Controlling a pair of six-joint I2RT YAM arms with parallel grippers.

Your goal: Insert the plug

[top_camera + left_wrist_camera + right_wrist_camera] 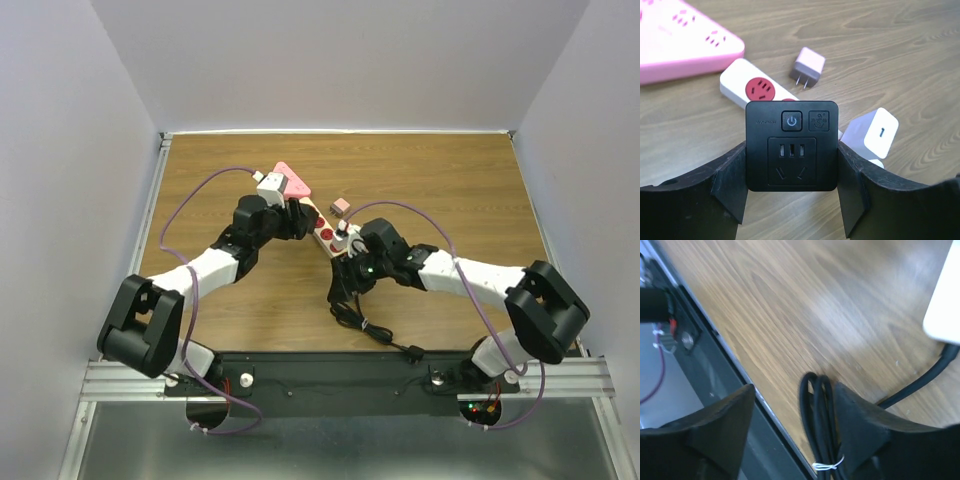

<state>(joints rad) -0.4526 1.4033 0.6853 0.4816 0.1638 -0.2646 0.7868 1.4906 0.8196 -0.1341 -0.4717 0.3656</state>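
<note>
- Black plug adapter [791, 146]: pinched between the left pincer's [791, 167] fingers, socket face toward the wrist camera.
- White power strip [732, 80]: just beyond that pincer's tips.
- Right pincer [792, 395]: spread, with a coiled black cable [815, 410] below its fingers.

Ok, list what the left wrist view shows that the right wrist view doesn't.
Left wrist only: the left gripper clamping a black square socket adapter, a white power strip with red sockets, a small pink two-prong charger. Right wrist only: the open right gripper, a bundled black cable, the table's dark front rail. Both: the brown wooden tabletop.
</note>
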